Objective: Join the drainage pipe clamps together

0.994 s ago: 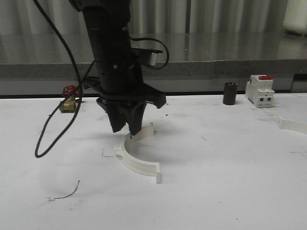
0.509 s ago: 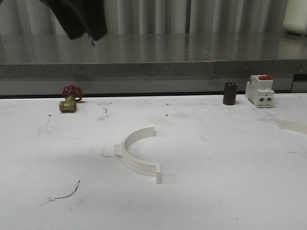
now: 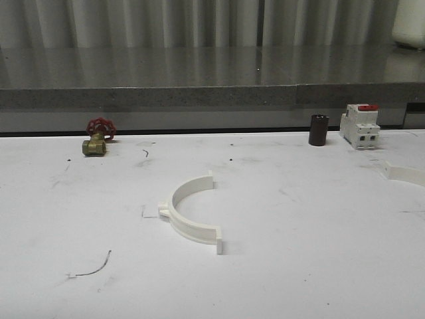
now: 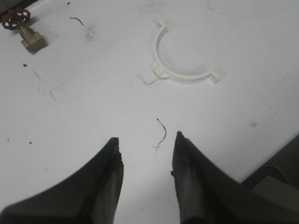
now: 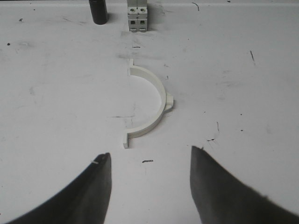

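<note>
Both clamps [image 3: 188,216] [image 5: 150,104] look light, stiff and slick, best pinched across the band beside the lug; left tool [image 4: 145,156] and right tool [image 5: 150,179] gape empty.

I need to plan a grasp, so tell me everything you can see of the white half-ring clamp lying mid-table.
The white plastic semicircular clamp is a smooth curved band, seemingly rigid plastic, lying flat on the white table with its open side toward the robot's right. Each end carries a small flat tab, and a small lug sticks out from the outer curve. It looks intact. Nothing touches it but the table; the open left gripper is held above, well apart from it.
</note>
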Robot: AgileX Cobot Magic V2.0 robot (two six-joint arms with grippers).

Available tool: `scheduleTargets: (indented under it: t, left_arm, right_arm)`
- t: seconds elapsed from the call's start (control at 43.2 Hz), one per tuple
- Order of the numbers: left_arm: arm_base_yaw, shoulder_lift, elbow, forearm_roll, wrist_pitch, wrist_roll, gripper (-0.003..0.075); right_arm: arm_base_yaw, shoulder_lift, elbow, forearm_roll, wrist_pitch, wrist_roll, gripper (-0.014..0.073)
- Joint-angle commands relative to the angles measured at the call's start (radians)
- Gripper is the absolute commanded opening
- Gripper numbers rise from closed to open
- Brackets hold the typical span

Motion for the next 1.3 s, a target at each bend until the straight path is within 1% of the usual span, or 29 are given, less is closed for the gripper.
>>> scheduleTargets:
  t: [0.0, 0.046, 0.185, 0.324, 0.555, 0.809, 0.994, 1.064, 1.203, 1.272]
  left_arm:
    - [0.003, -0.105, 0.050, -0.010, -0.091, -0.069, 0.0260]
    - [0.003, -0.153, 0.088, -0.010, -0.109, -0.089, 0.0260]
    - [0.003, -0.269, 0.176, -0.007, -0.154, -0.089, 0.0260]
    - [0.003, -0.325, 0.212, 0.000, -0.179, -0.089, 0.0260]
    - [0.003, -0.330, 0.215, 0.000, -0.177, -0.089, 0.0260]
    - [0.003, -0.330, 0.215, 0.000, -0.177, -0.089, 0.0260]
    - [0.003, -0.330, 0.215, 0.000, -0.177, -0.089, 0.0260]
    - [0.003, -0.330, 0.215, 0.000, -0.177, -0.089, 0.0260]
    - [0.003, -0.330, 0.215, 0.000, -0.177, -0.089, 0.0260]
    - [0.003, -0.330, 0.215, 0.000, -0.177, -0.089, 0.0260]
  right_arm:
    - [-0.005, 0.007, -0.031, -0.007, -0.060, -0.003, 0.0415]
    - [-0.005, 0.007, -0.031, -0.007, -0.060, -0.003, 0.0415]
    - [-0.005, 0.007, -0.031, -0.006, -0.060, -0.003, 0.0415]
    - [-0.005, 0.007, -0.031, 0.001, -0.054, -0.003, 0.0415]
    - [-0.005, 0.007, -0.031, 0.004, -0.023, -0.003, 0.0415]
    - [-0.005, 0.007, -0.031, 0.004, -0.057, -0.003, 0.0415]
    - [-0.004, 0.007, -0.031, 0.028, -0.039, -0.003, 0.0416]
    - [-0.004, 0.007, -0.038, 0.030, -0.019, -0.003, 0.0426]
    - [-0.004, 0.028, -0.102, 0.030, 0.054, -0.003, 0.0517]
    - [-0.004, 0.061, -0.159, 0.028, 0.114, -0.003, 0.0541]
